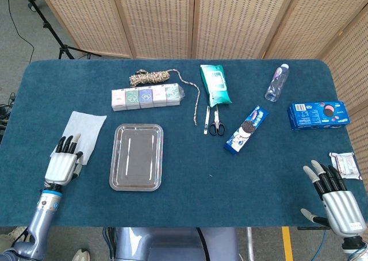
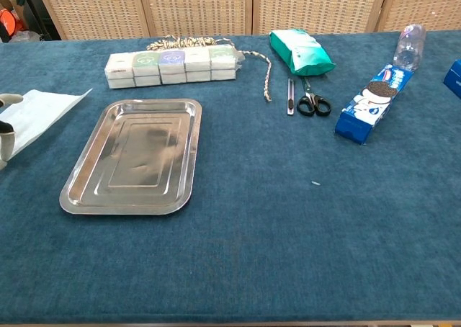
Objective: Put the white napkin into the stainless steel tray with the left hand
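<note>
1. White napkin (image 1: 82,131) lies flat on the blue table (image 1: 184,203), left of the stainless steel tray (image 1: 137,156), not in it. A strip of cloth shows between napkin and tray.
2. Left hand (image 1: 62,160) rests palm-down with its fingertips well onto the napkin. Fingers extended, close together; nothing visibly pinched. In the chest view only a sliver of it shows at the frame edge (image 2: 6,129), so I cannot tell whether it has any grip.
3. Right hand (image 1: 333,195) at the near right table edge, fingers spread, holding nothing, well apart from everything but the small wrapped packet.
4. Tray holds nothing, long side running away from the robot.
5. Behind the tray: row of small boxes (image 1: 148,96), coiled rope (image 1: 150,76) just beyond, its tail trailing right.
6. Middle: green pouch (image 1: 215,84), pen-like tool (image 1: 206,120) beside scissors (image 1: 215,123).
7. Right side: Oreo sleeve (image 1: 246,129) lying at a slant, water bottle (image 1: 276,83), blue cookie box (image 1: 318,114), small wrapped packet (image 1: 344,162) near the right hand.
8. Nothing sits between napkin and tray.
</note>
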`<state>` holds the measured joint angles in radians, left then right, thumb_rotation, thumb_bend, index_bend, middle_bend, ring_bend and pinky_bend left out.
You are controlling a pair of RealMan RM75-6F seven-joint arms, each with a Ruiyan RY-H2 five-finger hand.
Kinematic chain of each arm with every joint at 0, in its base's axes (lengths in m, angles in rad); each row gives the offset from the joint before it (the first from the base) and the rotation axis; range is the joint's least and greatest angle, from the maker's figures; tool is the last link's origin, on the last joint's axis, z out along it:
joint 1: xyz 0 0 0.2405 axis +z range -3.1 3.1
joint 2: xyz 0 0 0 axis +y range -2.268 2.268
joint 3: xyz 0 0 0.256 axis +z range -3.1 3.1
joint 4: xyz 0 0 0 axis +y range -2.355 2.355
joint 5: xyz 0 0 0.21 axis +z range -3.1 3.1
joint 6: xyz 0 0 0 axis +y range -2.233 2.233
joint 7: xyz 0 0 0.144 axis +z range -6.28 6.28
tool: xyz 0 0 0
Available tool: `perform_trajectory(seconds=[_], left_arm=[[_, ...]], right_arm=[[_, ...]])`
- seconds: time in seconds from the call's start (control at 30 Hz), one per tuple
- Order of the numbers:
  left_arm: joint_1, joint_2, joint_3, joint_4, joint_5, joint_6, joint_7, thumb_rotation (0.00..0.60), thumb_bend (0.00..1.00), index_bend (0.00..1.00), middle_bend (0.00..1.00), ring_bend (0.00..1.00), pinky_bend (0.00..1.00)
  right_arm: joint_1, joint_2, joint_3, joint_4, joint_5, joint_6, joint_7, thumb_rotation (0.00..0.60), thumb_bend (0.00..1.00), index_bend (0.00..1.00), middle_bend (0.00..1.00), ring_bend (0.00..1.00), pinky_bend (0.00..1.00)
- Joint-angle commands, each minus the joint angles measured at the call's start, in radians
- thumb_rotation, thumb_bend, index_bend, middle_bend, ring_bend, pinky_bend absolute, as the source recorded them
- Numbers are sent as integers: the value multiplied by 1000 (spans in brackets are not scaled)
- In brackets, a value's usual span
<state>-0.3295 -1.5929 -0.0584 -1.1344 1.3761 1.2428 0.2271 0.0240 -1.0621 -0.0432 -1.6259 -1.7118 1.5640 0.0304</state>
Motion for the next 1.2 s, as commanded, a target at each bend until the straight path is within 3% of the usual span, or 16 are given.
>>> perform_trajectory(seconds=[0.03,0.77,1.2], left_arm=[[6,9,-4,-27,-6,8,20,600,440,834,1,0,0],[-3,83,-55,-227,42,130,157,600,459,878,13,0,0],[-62,155,-121,-458,110,183,306,600,463,884,18,0,0]], right_arm=[[0,0,0,0,0,0,0,600,0,0,0,0,0],[-2,0,-1,1,-4,5,0,600,0,0,0,0,0],[-2,3,-1,3,-6,8,11,600,0,0,0,0,0]])
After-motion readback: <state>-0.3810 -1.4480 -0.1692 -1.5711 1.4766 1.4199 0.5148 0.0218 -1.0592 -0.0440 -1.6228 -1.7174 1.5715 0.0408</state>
